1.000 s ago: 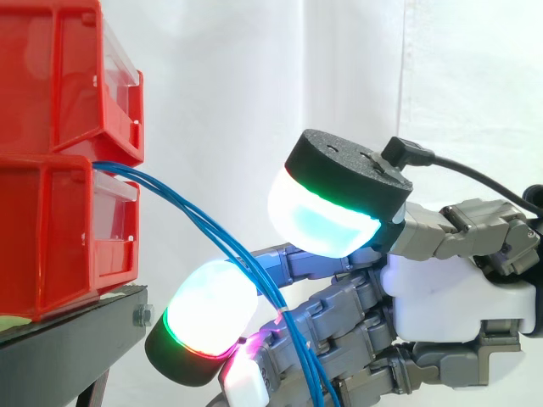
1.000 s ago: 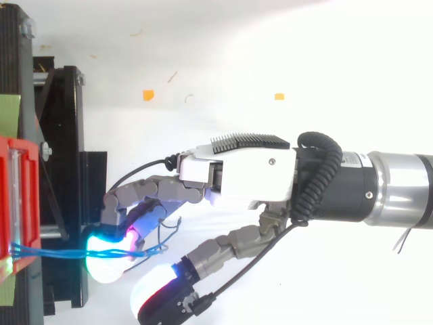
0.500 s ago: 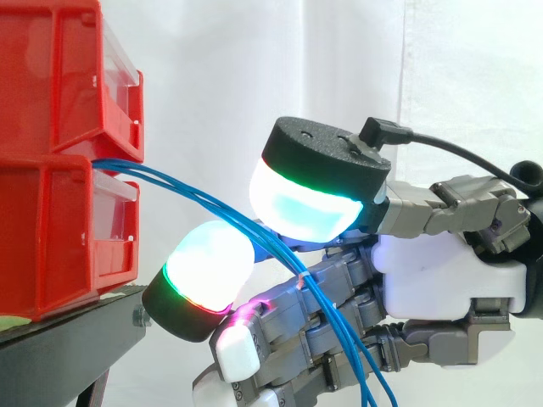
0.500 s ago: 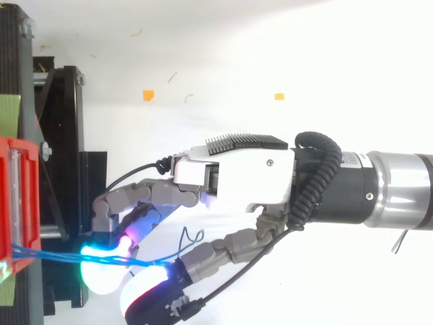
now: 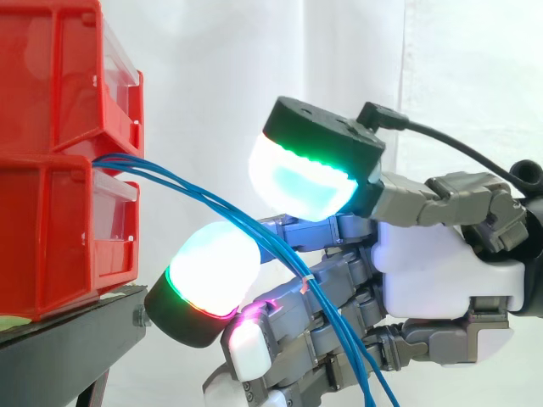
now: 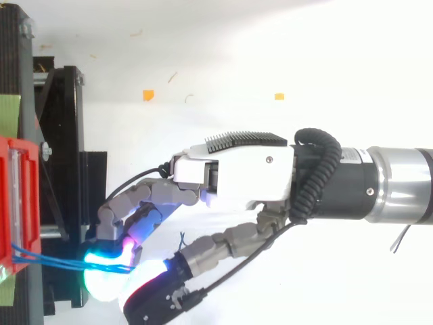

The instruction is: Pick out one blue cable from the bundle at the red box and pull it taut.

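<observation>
the hand (image 5: pixel 441 280) sits just right of the red bins (image 5: pixel 51 170), its fingers and thumb curled round the blue cables (image 5: pixel 204 197). the cables leave the bins between upper and lower box, bowing down through the glowing pads.

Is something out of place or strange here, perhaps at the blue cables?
Nothing is damaged or spilled. The blue cables leave the red bins together and hang slack in a curve past the hand; none is separated or taut yet.
</observation>
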`<control>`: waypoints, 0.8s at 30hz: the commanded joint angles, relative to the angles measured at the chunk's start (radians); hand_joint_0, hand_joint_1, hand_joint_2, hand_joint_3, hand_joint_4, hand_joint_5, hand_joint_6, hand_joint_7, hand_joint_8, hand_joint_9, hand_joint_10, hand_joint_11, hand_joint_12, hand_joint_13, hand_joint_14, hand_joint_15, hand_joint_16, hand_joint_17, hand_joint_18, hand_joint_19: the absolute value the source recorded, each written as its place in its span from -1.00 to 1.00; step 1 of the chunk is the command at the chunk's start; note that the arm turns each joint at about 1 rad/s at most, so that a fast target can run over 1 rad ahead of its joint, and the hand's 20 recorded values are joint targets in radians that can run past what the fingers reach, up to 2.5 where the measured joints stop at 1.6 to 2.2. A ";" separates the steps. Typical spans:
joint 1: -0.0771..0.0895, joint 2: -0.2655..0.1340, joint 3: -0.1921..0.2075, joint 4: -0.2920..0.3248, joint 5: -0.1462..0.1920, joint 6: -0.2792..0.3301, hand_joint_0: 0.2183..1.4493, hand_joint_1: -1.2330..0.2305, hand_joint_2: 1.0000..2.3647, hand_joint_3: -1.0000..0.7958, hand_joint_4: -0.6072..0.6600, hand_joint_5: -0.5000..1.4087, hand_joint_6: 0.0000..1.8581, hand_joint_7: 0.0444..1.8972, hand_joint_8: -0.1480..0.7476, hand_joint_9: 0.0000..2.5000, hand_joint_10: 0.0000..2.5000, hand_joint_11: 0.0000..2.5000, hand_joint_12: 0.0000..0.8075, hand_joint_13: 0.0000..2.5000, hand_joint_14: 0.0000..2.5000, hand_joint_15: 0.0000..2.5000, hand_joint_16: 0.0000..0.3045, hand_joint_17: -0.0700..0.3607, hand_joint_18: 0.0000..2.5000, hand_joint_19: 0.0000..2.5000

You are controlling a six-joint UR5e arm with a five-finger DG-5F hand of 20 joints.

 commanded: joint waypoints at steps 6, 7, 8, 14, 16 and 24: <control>-0.016 0.000 0.013 -0.025 -0.024 0.000 -0.36 0.02 -0.98 -0.24 0.08 -0.64 -0.12 -0.14 -0.03 -0.34 -0.98 -0.51 -0.21 -0.41 -0.99 -0.69 -0.73 -0.24 -0.59 -0.54; -0.017 0.000 0.016 -0.029 -0.027 0.000 -0.36 0.00 -0.97 -0.21 0.09 -0.65 -0.09 -0.18 -0.02 -0.34 -0.98 -0.49 -0.21 -0.41 -0.99 -0.68 -0.73 -0.24 -0.59 -0.54; -0.020 0.001 0.021 -0.040 -0.032 0.000 -0.36 -0.01 -0.97 -0.19 0.10 -0.65 -0.09 -0.19 -0.02 -0.34 -0.98 -0.49 -0.21 -0.41 -0.99 -0.69 -0.73 -0.24 -0.59 -0.54; -0.033 0.000 0.046 -0.078 -0.050 0.000 -0.36 -0.09 -0.97 -0.10 0.15 -0.66 -0.02 -0.26 -0.01 -0.34 -0.98 -0.46 -0.21 -0.40 -0.99 -0.67 -0.72 -0.23 -0.57 -0.55; -0.039 0.001 0.053 -0.089 -0.061 -0.001 -0.36 -0.13 -0.97 -0.09 0.13 -0.66 -0.01 -0.26 0.00 -0.34 -0.98 -0.45 -0.20 -0.40 -0.99 -0.67 -0.72 -0.23 -0.57 -0.55; -0.050 0.000 0.072 -0.114 -0.083 0.000 -0.33 -0.25 -0.97 -0.09 0.08 -0.67 0.01 -0.31 0.01 -0.34 -0.98 -0.43 -0.20 -0.39 -0.99 -0.66 -0.71 -0.22 -0.56 -0.54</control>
